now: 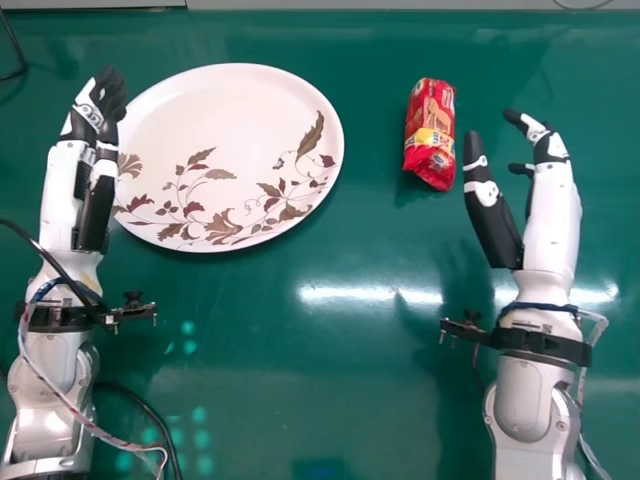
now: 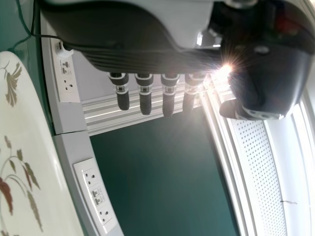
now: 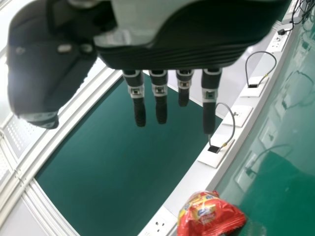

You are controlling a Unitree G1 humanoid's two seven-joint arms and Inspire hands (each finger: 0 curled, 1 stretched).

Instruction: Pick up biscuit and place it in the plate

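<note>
While the right hand [image 1: 550, 205] is open, biscuit packet [image 1: 430, 135] lies on green table [image 1: 330, 370], near and left of its thumb; plate [image 1: 225, 130] sits just right of left hand [image 1: 66, 190], also open.

One plate [image 1: 235, 115] is spotted, and just one! One biscuit pack [image 1: 430, 130] is counted, one tabletop [image 1: 300, 370] is tallied, and robot hands are called at two: one left hand [image 1: 66, 185], one right hand [image 1: 549, 205]!
</note>
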